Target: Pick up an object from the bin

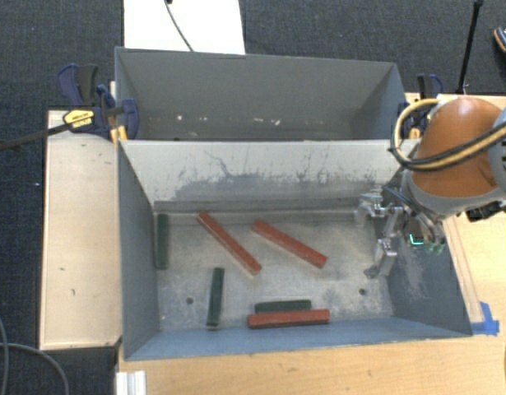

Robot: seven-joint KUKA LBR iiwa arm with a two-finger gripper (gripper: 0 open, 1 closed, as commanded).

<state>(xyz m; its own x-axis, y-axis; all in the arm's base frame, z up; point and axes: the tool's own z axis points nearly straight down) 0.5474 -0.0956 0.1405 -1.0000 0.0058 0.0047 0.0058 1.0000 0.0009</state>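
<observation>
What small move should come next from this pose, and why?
Probably a short shift left toward the slanted red bar at mid-bin. The gripper hangs over bare floor near the right wall of the bin, with no piece beneath it. That bar is the nearest piece and lies apart from the others.

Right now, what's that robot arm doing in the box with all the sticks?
The robot's gripper is down at the right side of the grey bin, over bare floor. Six sticks lie flat on the bottom, three red-brown and three dark green, and it is not over any of them. Closest to it is the slanted red-brown stick in the middle. Nothing has been lifted yet.
</observation>
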